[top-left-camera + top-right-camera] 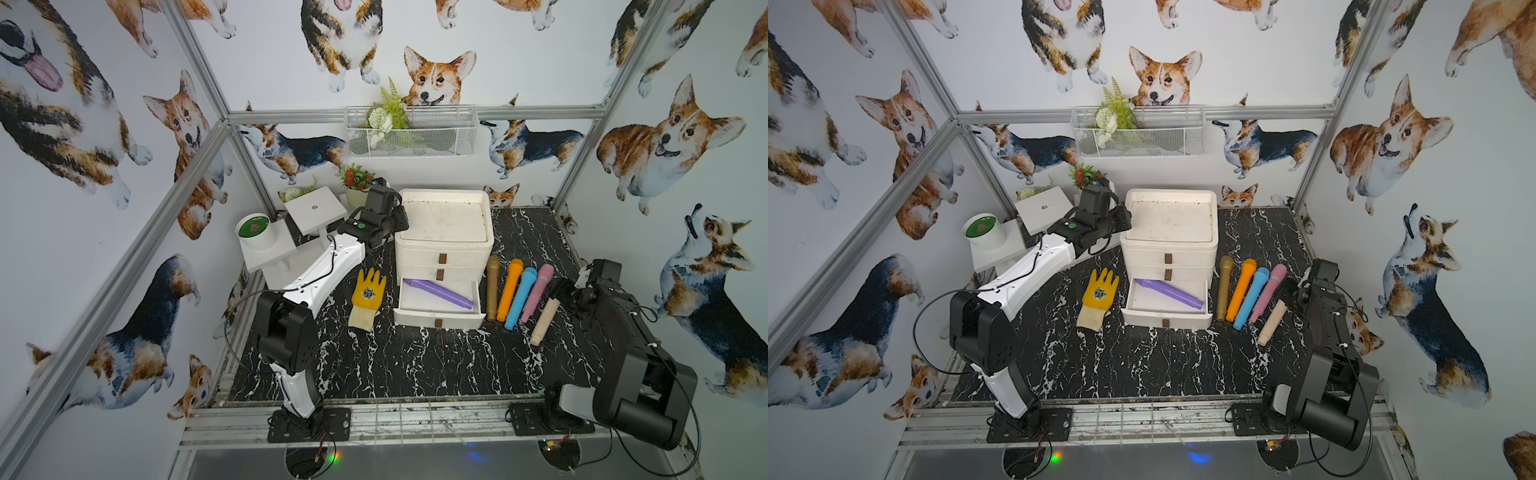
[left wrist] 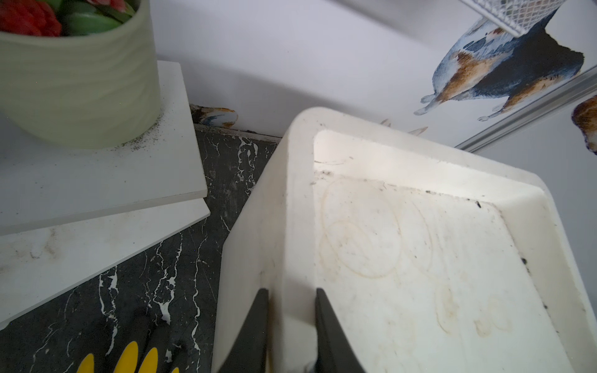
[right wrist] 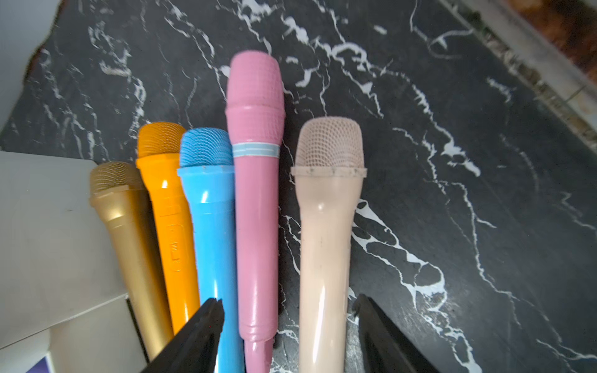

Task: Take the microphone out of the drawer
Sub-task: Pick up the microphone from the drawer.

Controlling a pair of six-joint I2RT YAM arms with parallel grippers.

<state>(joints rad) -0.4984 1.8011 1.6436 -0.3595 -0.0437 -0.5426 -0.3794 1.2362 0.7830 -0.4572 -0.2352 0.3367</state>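
Right of the open drawer (image 1: 438, 318), right jaws gape over the beige microphone (image 1: 545, 316); left jaws pinch the cabinet rim (image 2: 290, 226).

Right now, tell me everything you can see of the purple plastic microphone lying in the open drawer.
The purple plastic microphone is a smooth tapered stick, one colour throughout. It lies flat and diagonal on the floor of the pulled-out bottom drawer of the white plastic chest, wider end toward the chest, narrower end near the drawer's side wall. It is alone in there; no gripper touches it.
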